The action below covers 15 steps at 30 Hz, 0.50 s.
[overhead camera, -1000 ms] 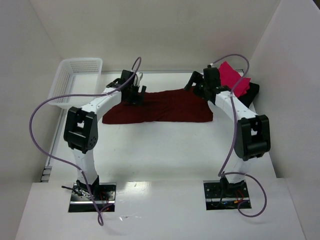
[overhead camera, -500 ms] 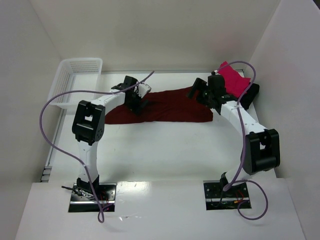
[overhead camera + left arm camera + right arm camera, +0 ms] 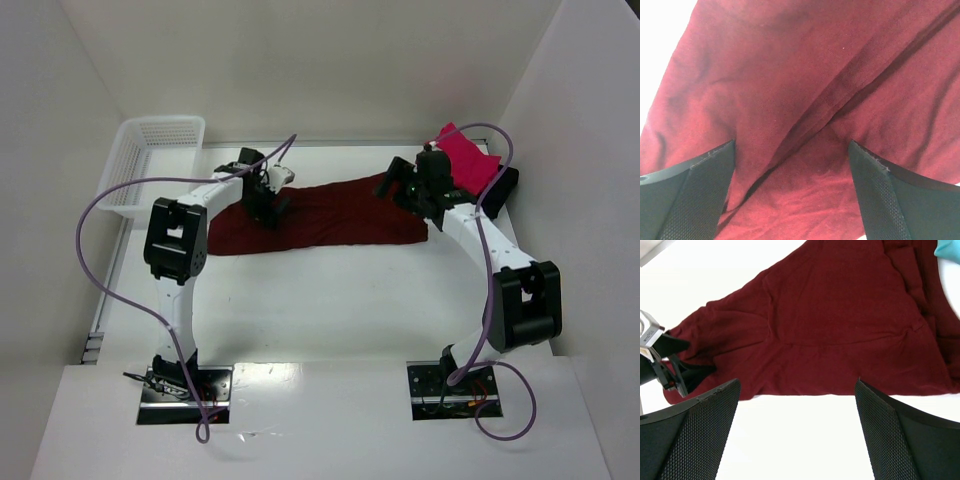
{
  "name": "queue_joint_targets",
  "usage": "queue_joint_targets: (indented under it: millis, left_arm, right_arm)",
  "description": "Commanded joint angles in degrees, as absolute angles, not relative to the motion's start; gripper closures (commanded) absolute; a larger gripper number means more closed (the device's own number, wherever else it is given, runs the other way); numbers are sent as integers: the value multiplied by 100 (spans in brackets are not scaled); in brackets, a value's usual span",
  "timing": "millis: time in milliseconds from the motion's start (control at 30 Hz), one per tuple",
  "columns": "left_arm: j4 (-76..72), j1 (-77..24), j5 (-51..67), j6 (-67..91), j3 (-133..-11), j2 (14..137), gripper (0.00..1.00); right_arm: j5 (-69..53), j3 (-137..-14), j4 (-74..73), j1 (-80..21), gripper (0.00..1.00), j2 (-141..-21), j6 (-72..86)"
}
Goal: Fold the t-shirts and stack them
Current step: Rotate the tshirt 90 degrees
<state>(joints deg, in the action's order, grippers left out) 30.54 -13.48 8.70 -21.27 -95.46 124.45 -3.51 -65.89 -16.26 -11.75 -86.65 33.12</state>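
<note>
Since a second ago your left elbow has pushed forward and your right elbow has swung outward. The maroon shirt point(image 3: 335, 215) lies spread across the table point(image 3: 320, 300) as before. Your left gripper point(image 3: 266, 203) is down, wide open and empty, on its left part. Your right gripper point(image 3: 400, 187), equally wide and empty, is over its right end, near the pink shirt point(image 3: 465, 158).

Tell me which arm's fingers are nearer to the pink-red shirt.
Right. The right fingers hover over the right end of the maroon shirt, just left of the pink-red shirt. The left fingers are down on the maroon shirt's left part, much farther away.
</note>
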Motion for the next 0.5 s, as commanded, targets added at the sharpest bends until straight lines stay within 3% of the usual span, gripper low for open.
queue_joint_targets:
  millis: [0,467]
  left_arm:
    - [3830,-1450,1458,-1430,-9180,12244,2]
    - [3525,-2364,1661,1220,-6843,10583,0]
  right_arm:
    - [-299,-6434,-1644,-1178,0,-8507,3261]
    - [-466,-6249,-1678,-1178,0,-9144,3366]
